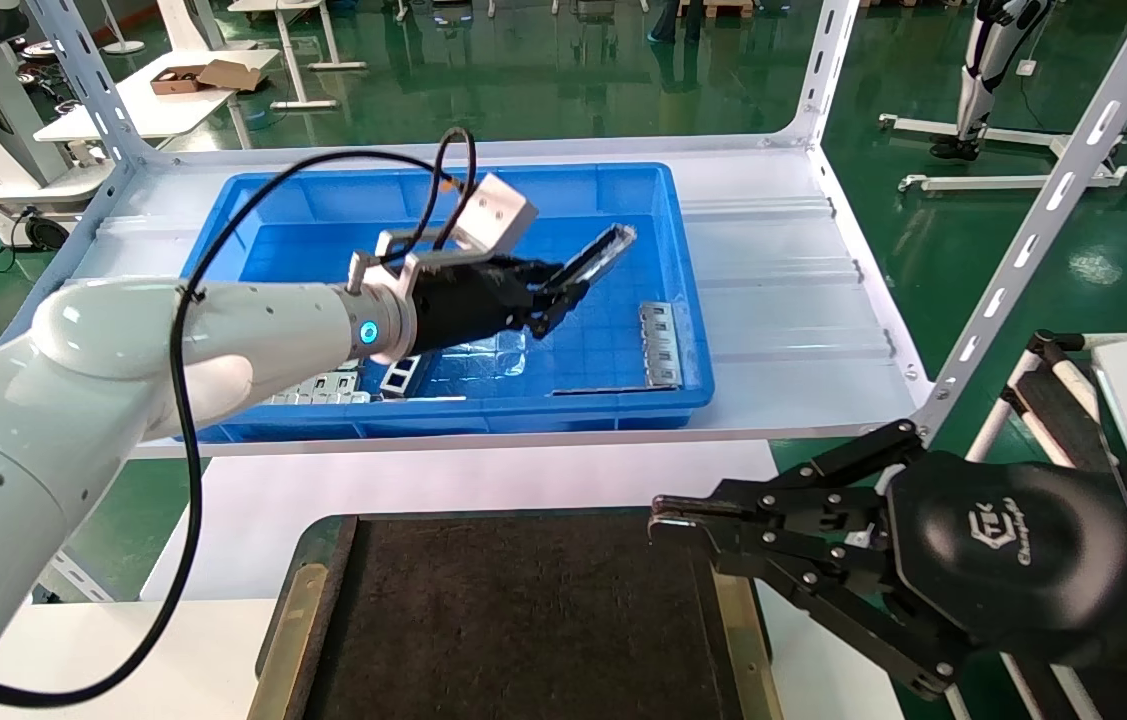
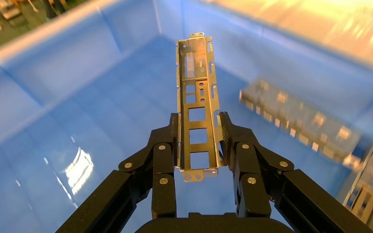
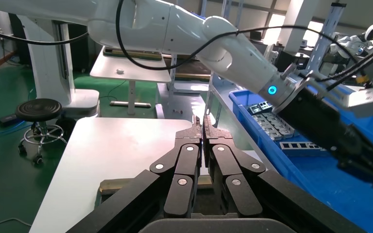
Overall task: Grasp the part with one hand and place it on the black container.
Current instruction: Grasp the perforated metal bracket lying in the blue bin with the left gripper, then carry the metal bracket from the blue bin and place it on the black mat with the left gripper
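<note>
Green workshop floor gleams behind a white surface [image 1: 773, 290] carrying a glossy blue plastic bin [image 1: 683, 300], the landmark of the scene. Above the bin's smooth gridded floor, the left end effector [image 1: 563, 290] hangs in the air, its black linked fingers [image 2: 164, 160] clamped on the lower end of the part [image 2: 197, 104], a slim silver-grey sheet-metal channel with raised side walls and square cut-outs along its base. The part is lifted clear of the bin's floor and points up and away from the fingers toward the bin's far wall. Inside the bin lie other stamped metal pieces: a ladder-like strip [image 1: 660, 345] near the right wall, and a cluster of similar bright pieces [image 1: 323, 388] by the near wall under the white left arm. In front of the bin, on the robot's side, sits the black container [image 1: 523, 620], a flat rectangular tray with a matte, felt-like top and brass-coloured side rails. The right end effector [image 1: 658, 522] hovers at the tray's right edge, well short of the bin, its fingertips pressed together with nothing between them.
</note>
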Robot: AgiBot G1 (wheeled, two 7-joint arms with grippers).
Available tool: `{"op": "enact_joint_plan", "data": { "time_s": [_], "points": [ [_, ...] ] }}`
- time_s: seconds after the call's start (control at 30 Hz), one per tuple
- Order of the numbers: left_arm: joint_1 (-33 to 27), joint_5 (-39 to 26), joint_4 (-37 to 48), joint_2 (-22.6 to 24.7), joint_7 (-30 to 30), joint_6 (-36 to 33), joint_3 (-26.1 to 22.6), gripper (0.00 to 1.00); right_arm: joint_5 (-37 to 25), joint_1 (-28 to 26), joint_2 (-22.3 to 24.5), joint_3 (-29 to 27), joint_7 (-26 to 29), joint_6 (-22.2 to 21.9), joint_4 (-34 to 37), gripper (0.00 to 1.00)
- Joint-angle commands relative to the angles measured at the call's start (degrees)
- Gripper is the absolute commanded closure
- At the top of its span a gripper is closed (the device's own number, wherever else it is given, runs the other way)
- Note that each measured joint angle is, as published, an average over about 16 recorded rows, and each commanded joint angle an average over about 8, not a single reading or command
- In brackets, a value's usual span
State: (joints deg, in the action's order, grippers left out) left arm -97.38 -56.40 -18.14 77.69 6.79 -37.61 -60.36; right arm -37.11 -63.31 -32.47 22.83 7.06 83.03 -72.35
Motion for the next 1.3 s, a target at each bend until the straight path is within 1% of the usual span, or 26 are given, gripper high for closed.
{"op": "enact_joint_plan", "data": {
  "time_s": [0.03, 0.2, 0.4, 0.57, 0.73, 0.87, 0.97, 1.1, 1.2, 1.3],
  "points": [
    [-0.62, 1.07, -0.07, -0.04, -0.38, -0.1, 0.21, 1.0, 0.0, 0.0, 0.0, 0.0, 0.0, 0.0, 0.0, 1.0],
    [-2.5, 3.81, 0.25, -1.13, -2.27, -4.88, 1.47, 1.0, 0.0, 0.0, 0.0, 0.0, 0.0, 0.0, 0.0, 1.0],
    [-4.42, 7.58, 0.24, -4.07, -5.68, -17.24, 3.6, 1.0, 0.0, 0.0, 0.0, 0.0, 0.0, 0.0, 0.0, 1.0],
    [-5.19, 9.74, 0.16, -6.57, -7.43, -27.14, 4.64, 1.0, 0.0, 0.0, 0.0, 0.01, 0.0, 0.0, 0.0, 1.0],
    [-4.9, 10.75, -1.3, -9.42, -7.88, -34.65, 4.84, 1.0, 0.0, 0.0, 0.0, 0.01, 0.0, 0.0, 0.0, 1.0],
    [-3.7, 11.29, -4.23, -12.63, -7.66, -39.58, 4.77, 1.0, 0.01, 0.0, 0.0, 0.01, 0.0, 0.0, 0.0, 1.0],
    [-2.16, 11.5, -7.71, -15.44, -7.43, -42.22, 4.61, 1.0, 0.01, 0.0, 0.0, 0.01, 0.0, 0.0, 0.0, 1.0],
    [1.15, 11.37, -14.19, -19.43, -6.8, -43.59, 4.06, 1.0, 0.01, 0.0, 0.0, 0.01, 0.0, 0.0, 0.0, 1.0],
    [4.59, 11.27, -20.25, -22.62, -5.42, -42.94, 3.5, 1.0, 0.01, 0.0, 0.0, 0.01, -0.01, 0.0, 0.0, 1.0],
    [8.76, 11.38, -26.75, -25.79, -3.07, -40.61, 2.9, 1.0, 0.01, 0.0, 0.0, 0.01, -0.01, 0.0, 0.0, 1.0]
  ]
}}
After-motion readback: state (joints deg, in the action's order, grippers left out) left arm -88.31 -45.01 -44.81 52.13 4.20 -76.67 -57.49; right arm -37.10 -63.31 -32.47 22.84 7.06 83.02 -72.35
